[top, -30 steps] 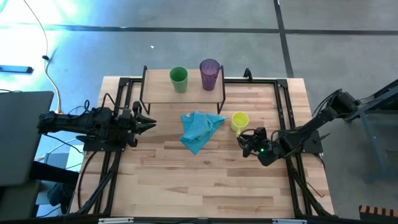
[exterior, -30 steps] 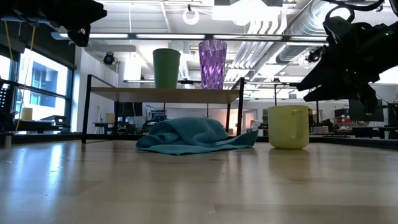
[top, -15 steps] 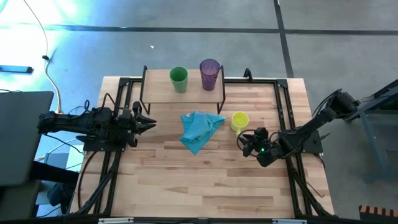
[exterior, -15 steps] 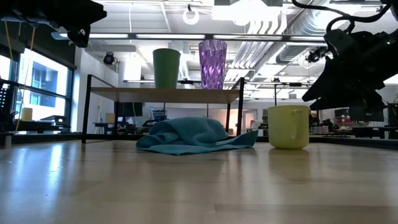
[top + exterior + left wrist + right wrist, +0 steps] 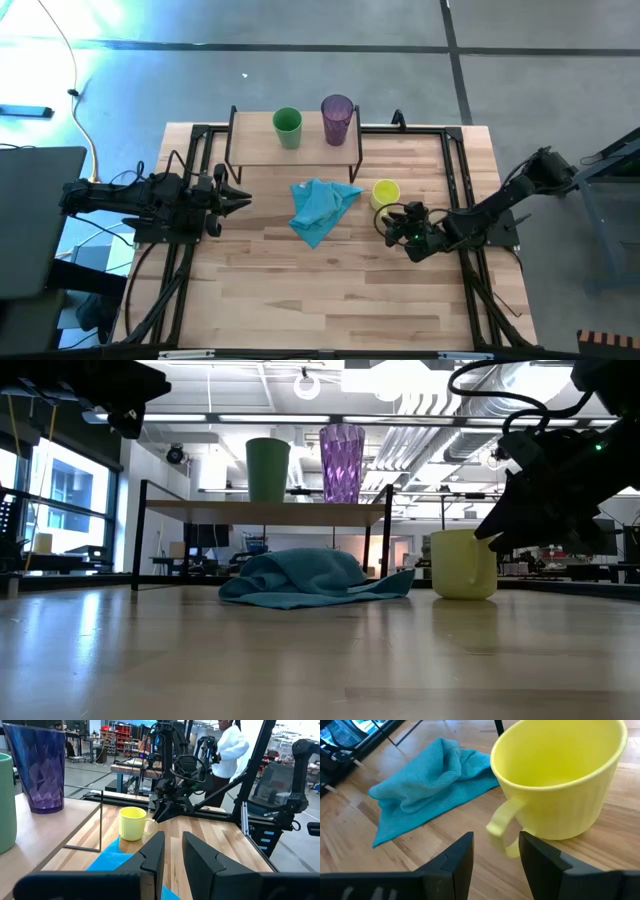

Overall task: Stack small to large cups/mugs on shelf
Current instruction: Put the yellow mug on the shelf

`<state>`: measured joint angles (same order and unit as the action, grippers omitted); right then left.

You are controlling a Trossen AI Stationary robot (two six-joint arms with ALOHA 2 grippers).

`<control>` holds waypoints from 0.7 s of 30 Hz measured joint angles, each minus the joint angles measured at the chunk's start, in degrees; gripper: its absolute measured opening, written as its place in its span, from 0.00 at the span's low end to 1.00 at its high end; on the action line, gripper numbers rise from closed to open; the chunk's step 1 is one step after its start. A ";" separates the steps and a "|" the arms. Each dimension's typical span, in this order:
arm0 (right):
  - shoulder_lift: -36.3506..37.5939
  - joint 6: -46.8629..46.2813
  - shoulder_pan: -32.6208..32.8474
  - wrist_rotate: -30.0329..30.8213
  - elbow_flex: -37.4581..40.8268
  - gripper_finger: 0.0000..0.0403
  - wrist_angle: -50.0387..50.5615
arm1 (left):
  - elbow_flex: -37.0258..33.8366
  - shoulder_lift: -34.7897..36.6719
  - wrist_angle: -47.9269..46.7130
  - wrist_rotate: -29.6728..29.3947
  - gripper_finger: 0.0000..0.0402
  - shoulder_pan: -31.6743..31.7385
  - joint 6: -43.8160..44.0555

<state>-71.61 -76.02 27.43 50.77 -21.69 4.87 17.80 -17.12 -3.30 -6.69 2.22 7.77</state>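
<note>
The yellow mug (image 5: pixel 386 193) (image 5: pixel 560 785) stands upright on the table, right of the shelf, its handle (image 5: pixel 502 832) toward the near right. My right gripper (image 5: pixel 391 222) (image 5: pixel 495 857) is open and low at the mug's near side; its fingertips stand on either side of the handle, just short of it. The green cup (image 5: pixel 287 128) and purple tumbler (image 5: pixel 336 119) stand side by side on the shelf (image 5: pixel 260 150). My left gripper (image 5: pixel 240 198) (image 5: pixel 173 855) waits at the table's left edge, a narrow gap between its fingers, pointing right.
A light blue cloth (image 5: pixel 320 208) lies crumpled on the table between the shelf's near edge and the mug. The shelf's right leg (image 5: pixel 357 160) stands close to the mug. Black frame rails run along the table's sides. A person (image 5: pixel 225 755) stands beyond the table.
My right gripper has dropped lower and moved toward the table's far left, closing in on the yellow mug's handle. The mug, the cups and the cloth have stayed where they were.
</note>
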 joint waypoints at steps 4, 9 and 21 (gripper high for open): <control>-1.18 0.01 -0.49 -0.26 0.00 0.37 -0.88 | 0.00 0.00 -0.20 0.00 0.14 0.02 0.00; -0.05 2.42 -0.43 -1.88 0.00 0.37 -2.15 | 0.00 0.00 -0.25 0.01 0.14 0.02 -0.02; 10.75 13.12 -0.41 -4.05 0.00 0.37 -2.56 | 0.00 0.00 -1.00 -0.01 0.14 0.00 -0.44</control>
<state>-60.86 -62.90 27.03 46.73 -21.69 2.31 17.80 -17.12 -4.30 -6.70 2.22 7.33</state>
